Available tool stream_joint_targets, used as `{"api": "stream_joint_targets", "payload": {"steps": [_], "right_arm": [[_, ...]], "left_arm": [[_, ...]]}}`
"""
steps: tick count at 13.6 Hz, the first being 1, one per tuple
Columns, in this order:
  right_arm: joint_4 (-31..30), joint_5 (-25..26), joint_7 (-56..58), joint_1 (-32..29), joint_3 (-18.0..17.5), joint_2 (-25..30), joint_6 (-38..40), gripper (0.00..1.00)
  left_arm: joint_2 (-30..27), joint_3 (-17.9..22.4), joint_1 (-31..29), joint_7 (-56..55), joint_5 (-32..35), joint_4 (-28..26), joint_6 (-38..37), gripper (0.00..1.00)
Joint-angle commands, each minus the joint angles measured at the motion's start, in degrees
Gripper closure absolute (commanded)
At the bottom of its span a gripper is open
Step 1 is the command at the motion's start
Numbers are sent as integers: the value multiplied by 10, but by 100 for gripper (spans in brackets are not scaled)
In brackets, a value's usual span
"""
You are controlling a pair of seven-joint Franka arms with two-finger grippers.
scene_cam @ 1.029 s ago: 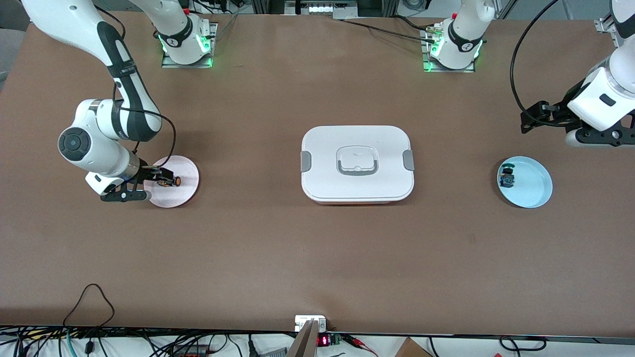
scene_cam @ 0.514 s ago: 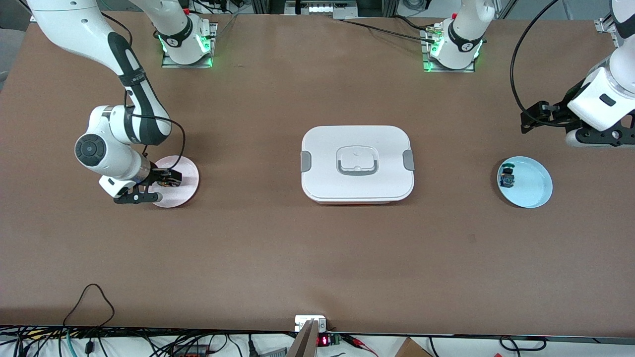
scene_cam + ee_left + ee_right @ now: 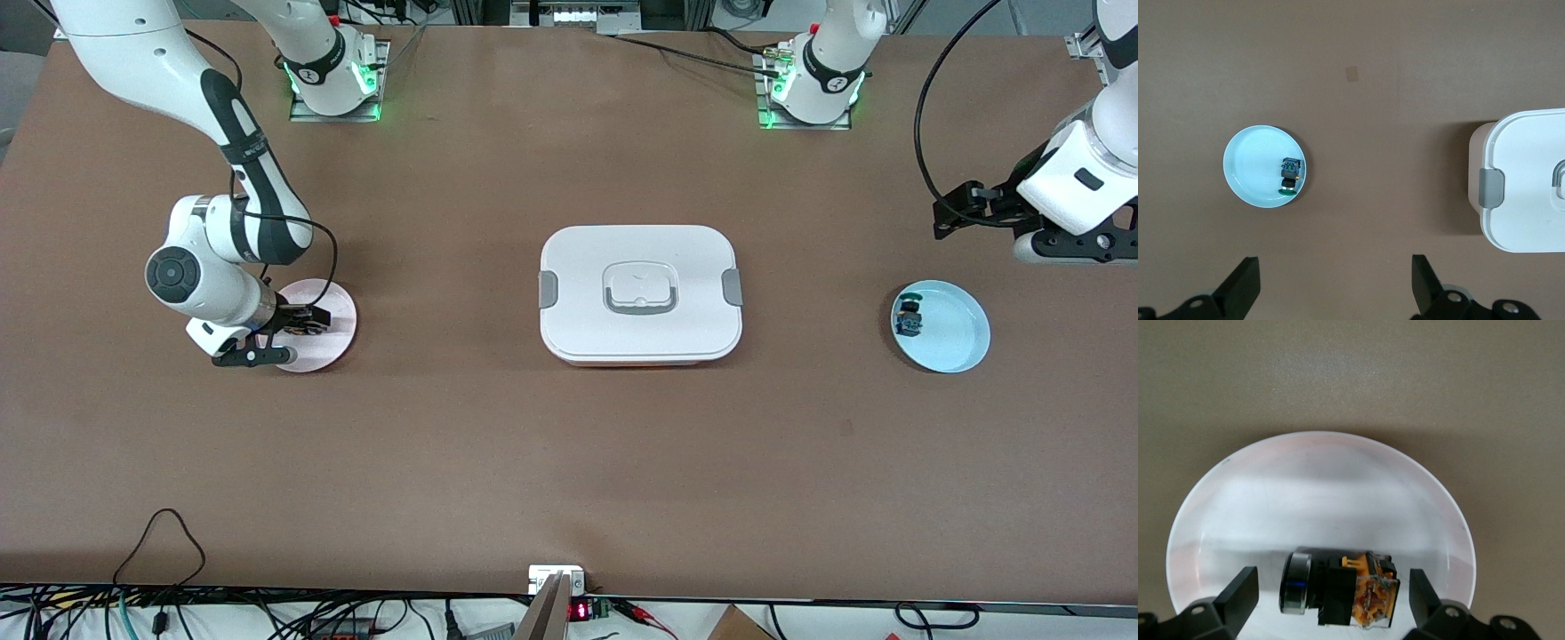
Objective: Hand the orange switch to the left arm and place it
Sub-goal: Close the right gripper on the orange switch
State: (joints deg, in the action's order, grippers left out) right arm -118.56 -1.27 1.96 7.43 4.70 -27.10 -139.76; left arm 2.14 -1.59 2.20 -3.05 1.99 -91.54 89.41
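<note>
The orange switch (image 3: 1338, 590) lies on its side on a pink plate (image 3: 1325, 493) at the right arm's end of the table. It has a black body, an orange end and a metallic ring. My right gripper (image 3: 1331, 587) is low over that plate (image 3: 336, 311), open, with one finger on each side of the switch and not touching it. In the front view the gripper (image 3: 304, 322) hides the switch. The white box (image 3: 640, 293) stands mid-table with its lid on. My left gripper (image 3: 948, 213) waits open and empty over bare table at the left arm's end.
A light blue plate (image 3: 965, 333) at the left arm's end holds a small blue-and-green-capped component (image 3: 909, 317). The left wrist view shows this plate (image 3: 1251, 160), the component (image 3: 1290, 177) and a clip end of the box (image 3: 1525, 180). Cables run along the table's front edge.
My right arm has come down over the pink plate, so its open fingers now straddle the switch. The left arm has not moved.
</note>
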Motion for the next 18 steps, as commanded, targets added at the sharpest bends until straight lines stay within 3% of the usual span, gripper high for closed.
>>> {"api": "stream_joint_targets", "payload": {"steps": [1, 5, 11, 12, 14, 16, 17, 18], "right_arm": [[-12, -7, -7, -1, -2, 2, -12, 0], [-33, -38, -6, -1, -2, 2, -31, 0], [-35, -39, -6, -2, -2, 2, -35, 2], [-35, -39, -6, -2, -2, 2, -35, 17], [-35, -39, 1, -3, -2, 3, -33, 63], [-34, -38, 3, -6, -2, 5, -30, 91], [-33, -38, 2, -5, -2, 6, -29, 99], [-29, -38, 2, -4, -2, 9, -29, 100]], "left_arm": [[-4, 1, 2, -2, 3, 7, -6, 0], [-4, 1, 2, -2, 3, 6, -6, 0], [-4, 1, 0, -2, 3, 6, -7, 0], [-4, 1, 0, -2, 3, 6, -7, 0], [-4, 1, 0, -2, 3, 6, -7, 0], [-4, 1, 0, -2, 3, 6, -7, 0], [-4, 1, 0, -2, 3, 6, -7, 0], [-4, 1, 0, -2, 3, 6, -7, 0]]}}
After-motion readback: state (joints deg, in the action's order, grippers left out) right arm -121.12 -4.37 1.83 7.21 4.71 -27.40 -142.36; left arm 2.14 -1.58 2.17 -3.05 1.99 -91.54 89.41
